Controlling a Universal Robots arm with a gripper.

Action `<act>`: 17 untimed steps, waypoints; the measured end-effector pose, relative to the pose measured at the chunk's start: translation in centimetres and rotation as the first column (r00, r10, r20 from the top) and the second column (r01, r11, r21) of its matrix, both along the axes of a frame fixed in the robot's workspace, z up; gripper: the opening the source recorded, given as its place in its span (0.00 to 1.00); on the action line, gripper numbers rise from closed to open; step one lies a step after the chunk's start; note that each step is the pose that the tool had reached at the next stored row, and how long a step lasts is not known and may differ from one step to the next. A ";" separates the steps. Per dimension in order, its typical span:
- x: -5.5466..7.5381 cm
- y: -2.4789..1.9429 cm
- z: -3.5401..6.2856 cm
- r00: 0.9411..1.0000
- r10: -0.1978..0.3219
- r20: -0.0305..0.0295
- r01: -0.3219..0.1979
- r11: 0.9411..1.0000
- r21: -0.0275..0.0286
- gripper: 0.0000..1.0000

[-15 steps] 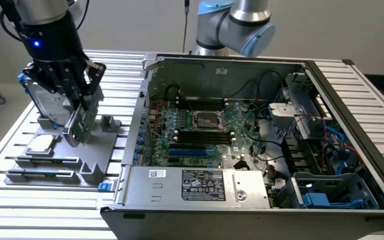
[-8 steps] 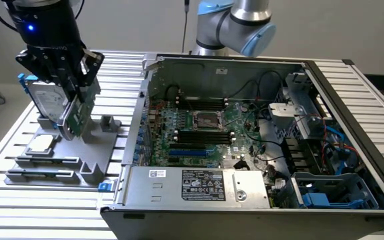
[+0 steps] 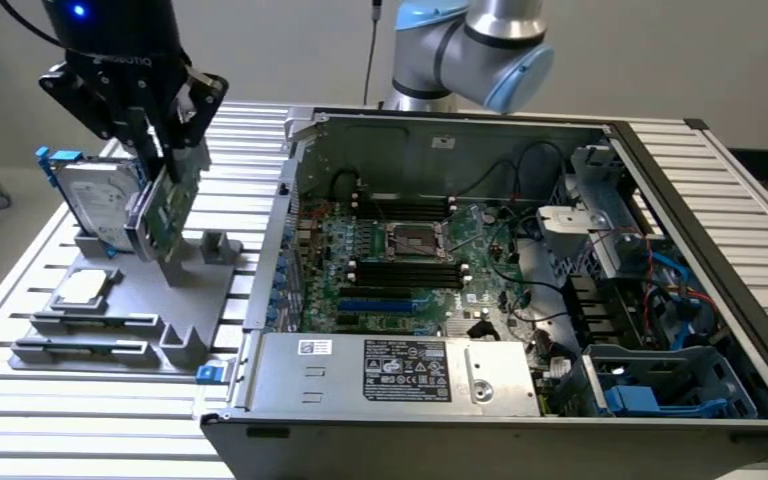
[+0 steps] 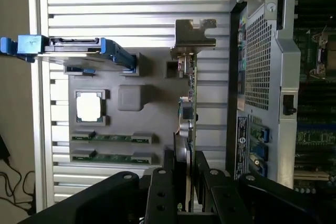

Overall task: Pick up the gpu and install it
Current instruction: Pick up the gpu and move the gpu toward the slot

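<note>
The gpu (image 3: 165, 212) is a thin card with a green board, standing on edge over the grey parts holder (image 3: 157, 300) at the exterior view's left. My black gripper (image 3: 157, 165) comes down from above and is shut on the card's upper edge. In the wrist view the gpu (image 4: 188, 103) is seen edge-on, its silver bracket (image 4: 194, 38) at the far end, and my gripper (image 4: 182, 174) has one finger on each face. I cannot tell whether the card's lower edge still rests in the holder. The open computer case (image 3: 518, 130) with its green motherboard (image 3: 398, 260) lies to the exterior view's right.
On the holder, a silver hard drive with a blue frame (image 3: 91, 205) stands right beside the gpu. A square CPU chip (image 3: 81, 288) and two memory sticks (image 3: 91, 322) lie nearer the front. The case's side wall (image 3: 284, 230) rises between holder and motherboard.
</note>
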State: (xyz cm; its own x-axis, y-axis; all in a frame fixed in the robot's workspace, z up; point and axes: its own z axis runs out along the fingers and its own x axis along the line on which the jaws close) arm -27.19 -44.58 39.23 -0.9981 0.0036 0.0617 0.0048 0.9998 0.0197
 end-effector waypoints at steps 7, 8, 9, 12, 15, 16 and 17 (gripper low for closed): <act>3.2 -0.01 1.55 1.000 0.000 -0.001 0.000 1.000 0.001 0.26; 3.7 -0.01 1.74 1.000 0.000 -0.001 0.000 1.000 0.001 0.26; 4.1 -0.01 1.91 1.000 0.000 -0.001 0.000 1.000 0.001 0.26; 5.5 -0.01 2.39 1.000 0.000 -0.001 0.000 1.000 0.001 0.26; 6.8 -0.01 2.83 1.000 0.000 -0.001 0.000 1.000 0.001 0.26; 7.3 -0.01 2.95 1.000 0.000 -0.001 0.000 1.000 0.001 0.26; 7.7 -0.01 3.04 1.000 0.000 -0.001 0.000 1.000 0.001 0.26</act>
